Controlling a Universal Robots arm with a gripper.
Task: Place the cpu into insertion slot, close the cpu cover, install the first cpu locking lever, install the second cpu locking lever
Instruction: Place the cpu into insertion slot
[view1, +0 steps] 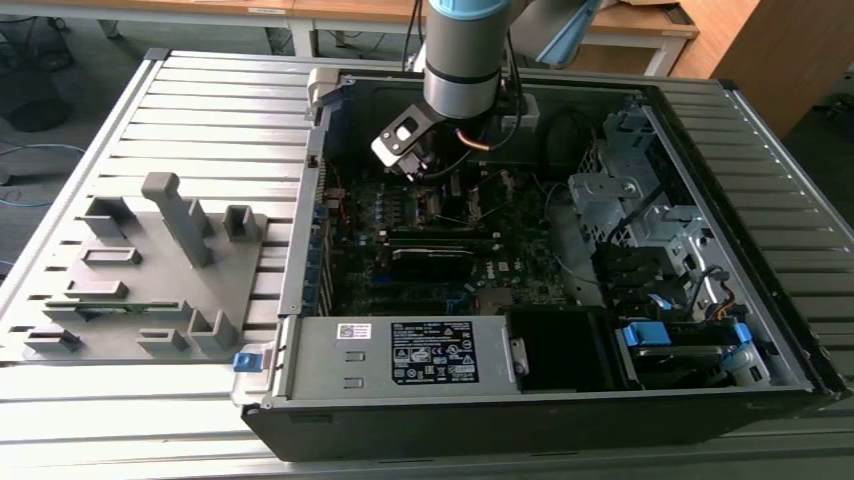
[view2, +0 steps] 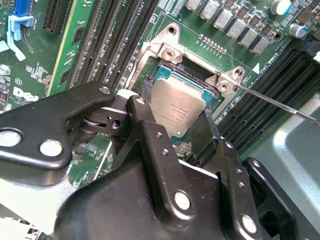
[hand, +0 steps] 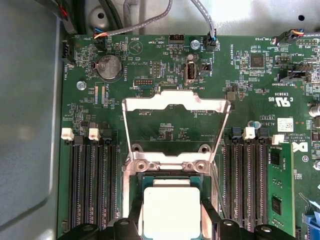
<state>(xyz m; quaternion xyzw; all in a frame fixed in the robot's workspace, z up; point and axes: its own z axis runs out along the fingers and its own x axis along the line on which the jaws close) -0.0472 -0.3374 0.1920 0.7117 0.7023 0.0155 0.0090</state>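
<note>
Reaching down into the open computer case (view1: 304, 250) on the slatted worktop (view1: 200, 110), the arm (view1: 461, 60) hangs its end effector (view1: 416, 150) low over the circuit board (hand: 165, 60). What's it got, Two?

TWO: The cpu (view2: 177, 107). In the second wrist view the black fingers (view2: 145, 135) press on two opposite edges, so the end effector looks clamped on the chip. The chip lies in or just over the insertion slot (view2: 156, 75). Fully seated? Can't tell.

ONE: Gripping by the edges makes sense to me: the silver top is left bare and the chip can go down flat.

TWO: Agreed. And in the first wrist view the cpu cover (hand: 145, 102) stands swung up on its hinge, which leaves the slot open from above. Not yet closed.

ONE: Levers?

TWO: One thin lever (view2: 280, 103) juts out free beside the slot, unlatched, I'd judge. Memory slots (hand: 90, 185) flank the socket on both sides.
</note>
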